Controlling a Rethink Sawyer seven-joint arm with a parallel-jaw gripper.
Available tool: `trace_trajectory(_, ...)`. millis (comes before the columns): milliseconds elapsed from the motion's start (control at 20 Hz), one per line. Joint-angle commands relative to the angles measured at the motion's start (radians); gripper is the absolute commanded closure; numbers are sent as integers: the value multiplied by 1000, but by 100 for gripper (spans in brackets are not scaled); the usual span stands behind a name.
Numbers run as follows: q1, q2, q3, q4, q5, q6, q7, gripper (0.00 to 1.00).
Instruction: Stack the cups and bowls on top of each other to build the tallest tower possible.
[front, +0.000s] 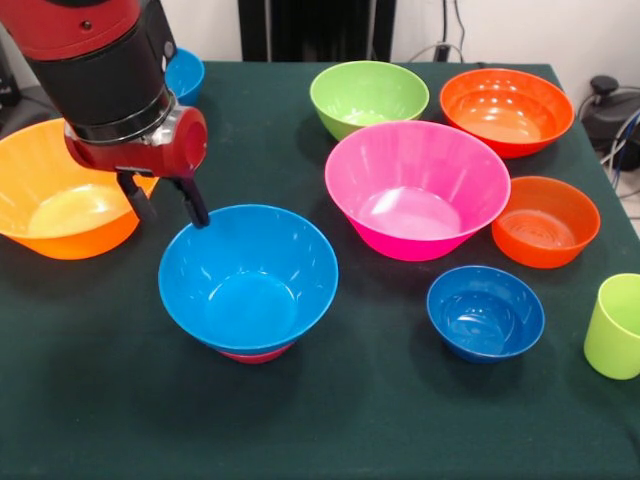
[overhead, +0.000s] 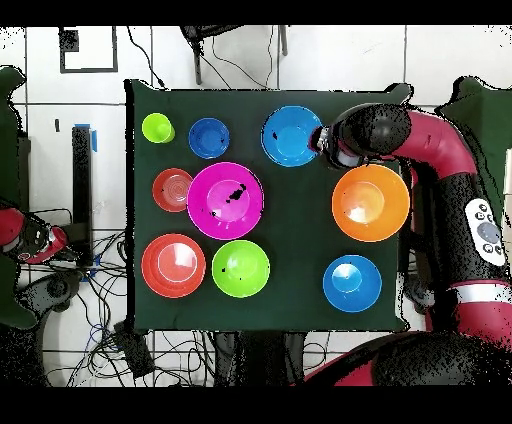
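Observation:
A medium blue bowl (front: 248, 275) sits upright on a small crimson bowl (front: 255, 353), whose edge peeks out beneath it; this is the only stack. My gripper (front: 174, 218) is open at the blue bowl's far left rim, with one finger (front: 196, 205) touching the rim and the other outside it, holding nothing. In the overhead view the gripper (overhead: 322, 140) is at the edge of that blue bowl (overhead: 291, 135). The large pink bowl (front: 418, 190), green bowl (front: 368, 95) and lime cup (front: 615, 325) stand apart on the cloth.
A large orange bowl (front: 60, 195) sits right behind the gripper. A red-orange bowl (front: 507, 108), a smaller red-orange bowl (front: 545, 220), a small blue bowl (front: 486, 312) and a far blue bowl (front: 183, 72) stand on the dark green table (front: 100, 420).

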Motion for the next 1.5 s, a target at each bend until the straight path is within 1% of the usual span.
trace_trajectory(50,33,2,-35,59,-3,108,-163,0)
trace_trajectory(250,31,1,-32,68,18,168,-177,0)
trace_trajectory(450,-15,1,21,109,98,207,-211,0)
trace_trajectory(550,-29,6,33,118,116,201,-226,0)
trace_trajectory(850,-54,40,54,120,134,158,-257,0)
trace_trajectory(1100,-71,57,63,125,131,151,-280,0)
trace_trajectory(1250,-67,74,60,122,117,132,-272,0)
trace_trajectory(1350,-57,97,56,118,111,95,-249,0)
trace_trajectory(1500,-55,126,69,133,130,34,-208,0)
